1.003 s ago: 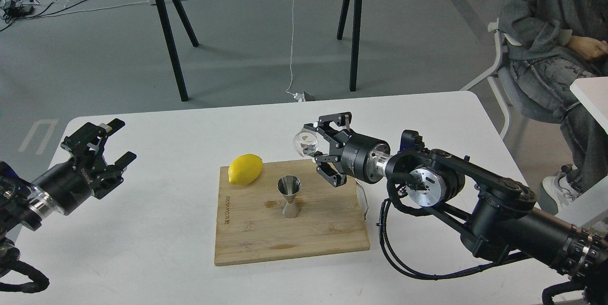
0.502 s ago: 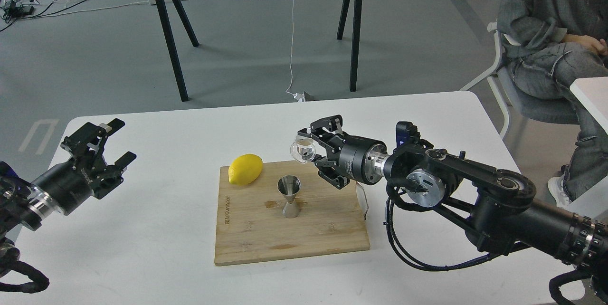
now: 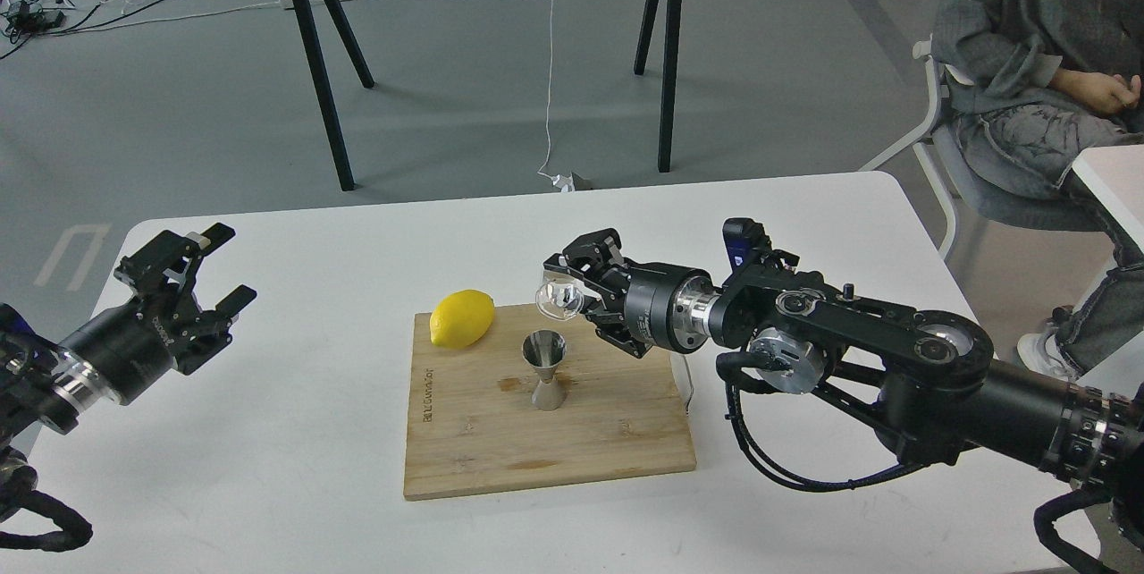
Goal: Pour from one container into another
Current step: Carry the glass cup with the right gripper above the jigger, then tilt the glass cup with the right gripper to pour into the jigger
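Glass first: your right gripper (image 3: 572,290) is clamped on the small clear round glass cup (image 3: 558,299), tipped sideways just above and beside the mouth of the shiny steel hourglass jigger (image 3: 543,369), so anything poured should fall in. That jigger stands upright on the bamboo cutting board (image 3: 545,431), with the yellow lemon (image 3: 461,318) to its left. Well left of it, your left gripper (image 3: 192,274) hangs spread and empty.

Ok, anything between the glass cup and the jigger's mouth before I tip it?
Nothing visible. The glass cup, held in the right tool, hangs above the jigger with open air between. The lemon lies off to the left.
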Robot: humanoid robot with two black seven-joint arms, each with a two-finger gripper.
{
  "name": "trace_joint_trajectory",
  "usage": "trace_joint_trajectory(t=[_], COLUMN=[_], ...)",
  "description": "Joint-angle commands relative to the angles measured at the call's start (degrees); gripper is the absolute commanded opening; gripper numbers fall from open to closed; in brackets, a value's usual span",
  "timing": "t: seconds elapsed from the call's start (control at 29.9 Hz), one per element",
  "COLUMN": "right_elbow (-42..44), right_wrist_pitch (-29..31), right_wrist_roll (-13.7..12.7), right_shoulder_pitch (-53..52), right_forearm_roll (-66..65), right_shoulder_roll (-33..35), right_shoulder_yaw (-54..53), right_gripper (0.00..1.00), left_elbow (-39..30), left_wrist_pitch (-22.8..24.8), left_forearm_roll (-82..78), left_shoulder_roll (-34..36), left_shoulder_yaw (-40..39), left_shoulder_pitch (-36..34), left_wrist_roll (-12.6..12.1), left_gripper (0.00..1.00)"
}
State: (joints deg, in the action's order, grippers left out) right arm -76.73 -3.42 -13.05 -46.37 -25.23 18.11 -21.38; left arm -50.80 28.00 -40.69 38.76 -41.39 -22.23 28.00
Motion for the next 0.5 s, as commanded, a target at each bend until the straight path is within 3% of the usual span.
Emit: trace_joint_trajectory(t=[0.0,0.47], right_elbow=[0.0,0.1], right_wrist_pitch=[0.0,0.3], right_wrist_roll=[0.1,0.7], right_shoulder_pitch=[-0.8,-3.4], right_forearm_roll=[-1.6,-3.7], right_shoulder_roll=[0.3,0.0], right_shoulder_yaw=[1.3,4.2], right_gripper=[0.35,0.35], left_elbow=[0.0,0.0], left_wrist_pitch=[0.0,0.0], left_forearm_roll=[0.0,0.0], left_shoulder_roll=[0.0,0.0], left_shoulder_yaw=[0.0,0.0], left_shoulder_pitch=[0.0,0.1], left_wrist_roll=[0.0,0.0], left_gripper=[0.98,0.98])
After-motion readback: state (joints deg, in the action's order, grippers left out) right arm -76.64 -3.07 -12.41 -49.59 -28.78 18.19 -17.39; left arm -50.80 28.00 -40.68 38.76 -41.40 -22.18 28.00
